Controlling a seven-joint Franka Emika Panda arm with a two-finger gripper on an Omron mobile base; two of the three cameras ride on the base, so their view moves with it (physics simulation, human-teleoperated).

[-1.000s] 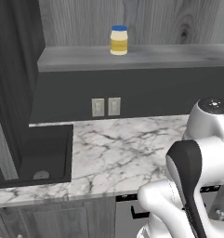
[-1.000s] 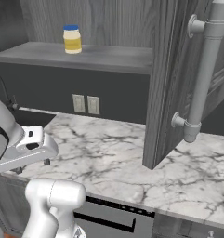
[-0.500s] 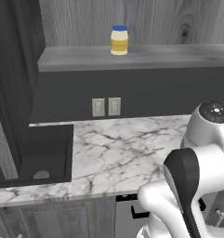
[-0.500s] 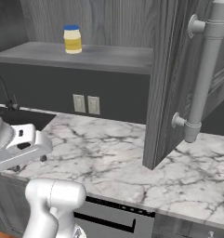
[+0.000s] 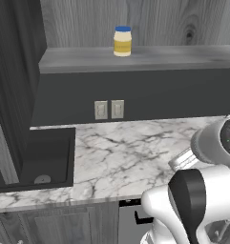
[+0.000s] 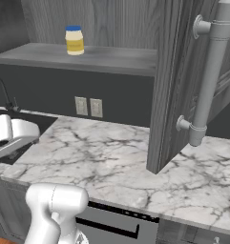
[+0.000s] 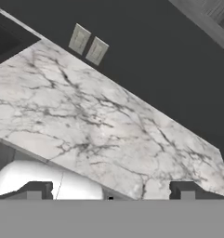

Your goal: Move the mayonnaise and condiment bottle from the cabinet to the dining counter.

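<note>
Now the white arm has swung lower; the short pale yellow mayonnaise jar with blue lid (image 5: 122,41) stands upright, unmoved, at 12 o'clock on the grey cabinet shelf (image 5: 183,56). Hand (image 7: 110,191) released, above the marble table (image 7: 99,125).

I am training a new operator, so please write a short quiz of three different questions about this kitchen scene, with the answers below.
1. True or false: the mayonnaise stands upright on the shelf of the cabinet.
2. Multiple choice: what is mounted on the dark wall under that shelf? A) a pair of wall outlets B) a towel rail C) a clock
3. Fill in: the gripper is ____ and holds nothing, looking down at the marble worktop.

Key
1. True; its blue lid is on top.
2. A; the wall outlets sit side by side above the worktop.
3. open; the two fingertips stand wide apart, with nothing between them.
</note>
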